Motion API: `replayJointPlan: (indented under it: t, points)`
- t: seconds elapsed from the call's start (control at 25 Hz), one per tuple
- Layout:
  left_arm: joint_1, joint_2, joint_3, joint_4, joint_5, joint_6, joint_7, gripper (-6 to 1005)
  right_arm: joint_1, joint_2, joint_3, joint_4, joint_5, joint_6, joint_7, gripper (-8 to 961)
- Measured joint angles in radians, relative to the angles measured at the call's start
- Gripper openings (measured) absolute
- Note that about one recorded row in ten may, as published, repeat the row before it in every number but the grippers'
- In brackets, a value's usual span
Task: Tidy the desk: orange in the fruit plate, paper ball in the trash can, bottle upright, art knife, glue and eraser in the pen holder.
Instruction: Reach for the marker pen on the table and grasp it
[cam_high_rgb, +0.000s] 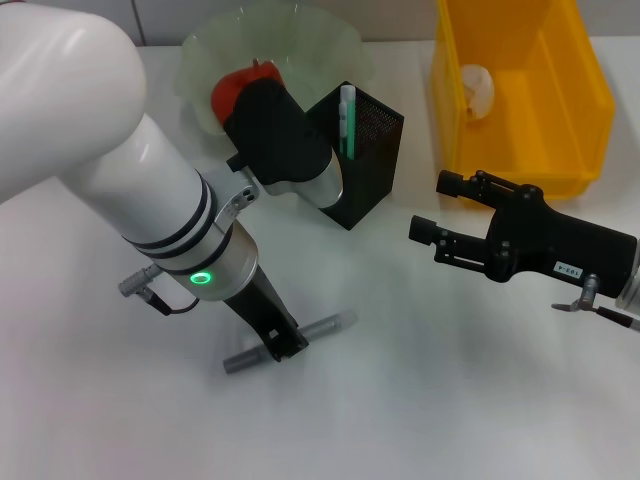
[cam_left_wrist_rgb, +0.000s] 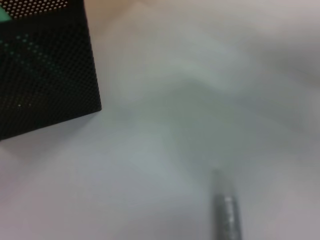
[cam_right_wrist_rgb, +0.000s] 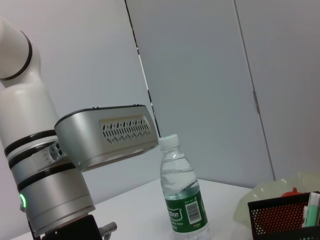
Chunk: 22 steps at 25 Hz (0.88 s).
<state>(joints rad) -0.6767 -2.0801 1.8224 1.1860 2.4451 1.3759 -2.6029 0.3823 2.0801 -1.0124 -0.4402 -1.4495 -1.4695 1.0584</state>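
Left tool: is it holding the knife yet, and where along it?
The left tool sits over the middle of the grey knife lying on the desk; a closed grip cannot be told. The right tool holds nothing.

1. Bright, even light falls from above on my white tabletop (cam_high_rgb: 420, 400); the shadows there are soft and pale.
2. A mild sheen lies on my left arm's white shell (cam_high_rgb: 60, 90).
3. My left wrist view is partly out of focus: the pen holder (cam_left_wrist_rgb: 45, 70) is sharp, but a grey art knife (cam_left_wrist_rgb: 227, 217) smears.
4. My right wrist view is sharp, the bottle (cam_right_wrist_rgb: 182, 192) crisp.
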Motion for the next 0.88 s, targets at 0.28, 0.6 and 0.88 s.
replayJointPlan:
  t: [0.28,0.6,0.88]
  points:
    - [-0.002,0.000,0.000,-0.010,0.000,0.000,0.006,224,0.003,0.000,0.000,0.000,0.000,0.000,0.000,784]
    - [-0.002,0.000,0.000,-0.012,0.000,0.000,0.007,199,0.012,0.000,0.000,0.000,0.000,0.001,0.000,784]
    - [-0.003,0.000,0.000,-0.013,-0.001,0.000,0.019,192,0.013,0.000,0.000,0.000,0.000,0.002,0.000,785]
